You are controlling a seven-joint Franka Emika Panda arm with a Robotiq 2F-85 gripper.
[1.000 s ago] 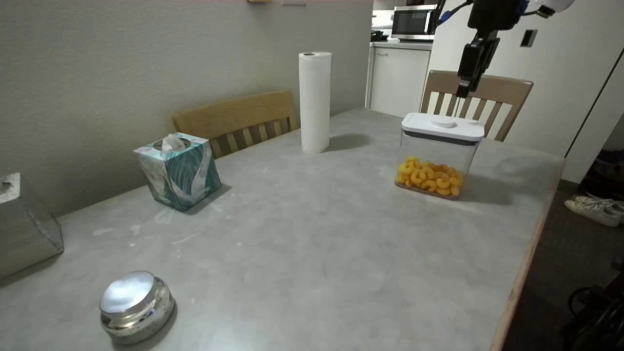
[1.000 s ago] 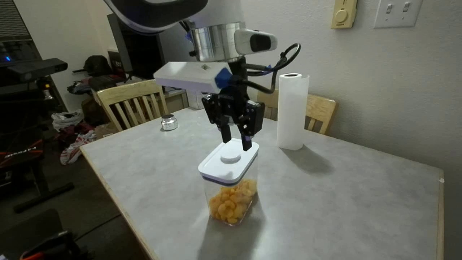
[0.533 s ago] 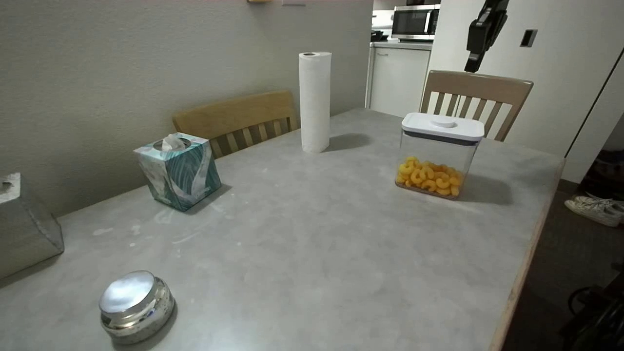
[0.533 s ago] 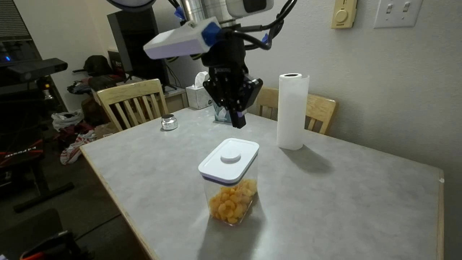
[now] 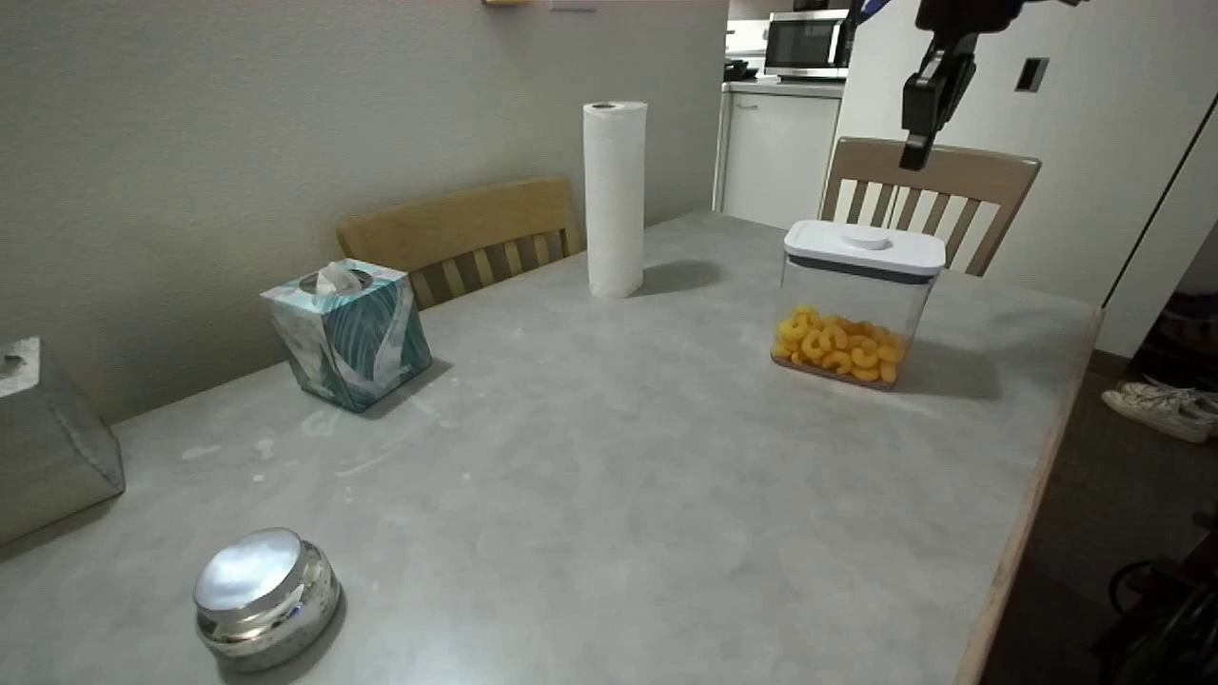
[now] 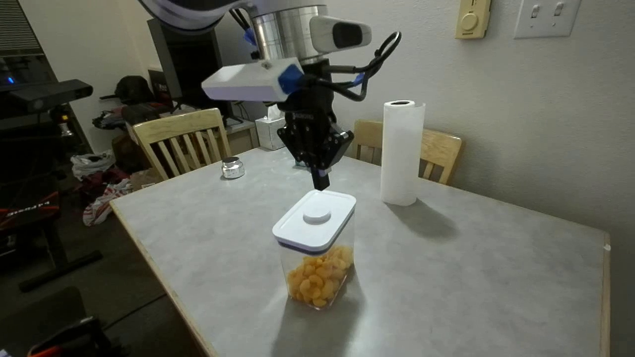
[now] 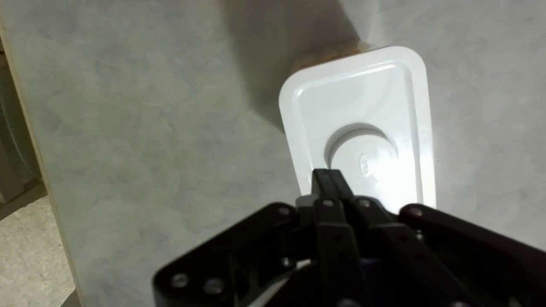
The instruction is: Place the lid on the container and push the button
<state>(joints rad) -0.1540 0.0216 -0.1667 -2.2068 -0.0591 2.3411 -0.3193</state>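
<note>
The lid [image 6: 303, 234], button [image 6: 317, 213] raised, seems flush on the container [image 5: 849, 293].

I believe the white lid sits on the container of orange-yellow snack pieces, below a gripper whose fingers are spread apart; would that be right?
Not quite: the wrist view shows the gripper with its fingers shut together. The white lid does sit on the container of orange-yellow snack pieces, below the gripper.

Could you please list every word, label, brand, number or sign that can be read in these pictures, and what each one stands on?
"OXO", sideways in the wrist view, on the round button of the white lid.
Lettering on the gripper, in an exterior view: too blurred to read.
Pale lettering on the dark equipment, same view: too blurred.
Marks on the wall control: too small.
</note>
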